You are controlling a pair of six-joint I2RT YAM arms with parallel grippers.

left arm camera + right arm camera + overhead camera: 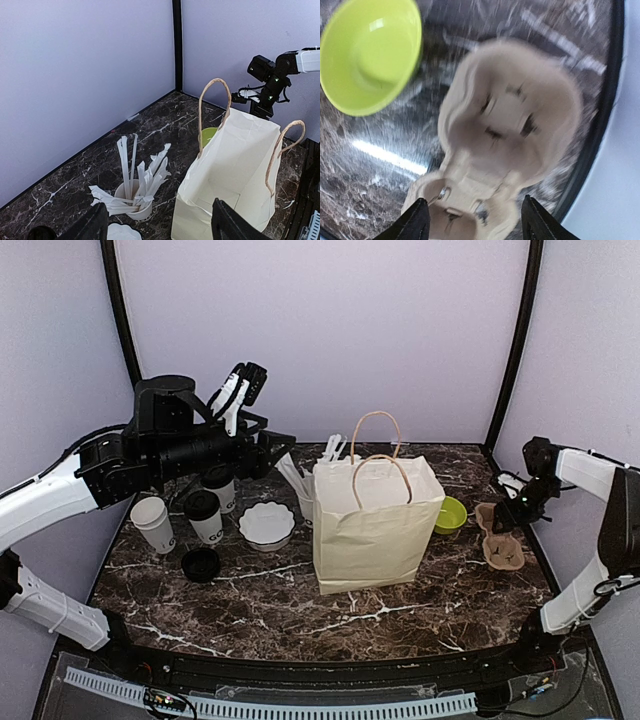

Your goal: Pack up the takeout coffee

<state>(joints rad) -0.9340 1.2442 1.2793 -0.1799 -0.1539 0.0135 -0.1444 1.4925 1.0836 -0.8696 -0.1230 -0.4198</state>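
Paper front cup (pixel 205 515) and back cup (pixel 221 486) stand lidded by the bench's (pixel 300 610) left edge. Left jaws hang wide, empty. Right jaws, apart and empty above the carrier (pixel 510 125), could nudge it off the right edge.

1. The dark marble tabletop (pixel 260 610) has white veins.
2. A cream paper bag (pixel 370 530) stands upright near its middle, handles up.
3. Toward the left edge stand two lidded paper cups (pixel 205 515), close together, with an unlidded white cup (pixel 153 523) left of them.
4. A loose black lid (pixel 201 563) lies flat, nearer the front edge than the cups.
5. A white scalloped bowl (pixel 267 524) sits between the cups and the bag.
6. A cup of straws (pixel 132 197) stands behind the bag's left corner.
7. A green bowl (pixel 451 514) sits right of the bag.
8. A cardboard cup carrier (pixel 498 540) lies by the right edge.
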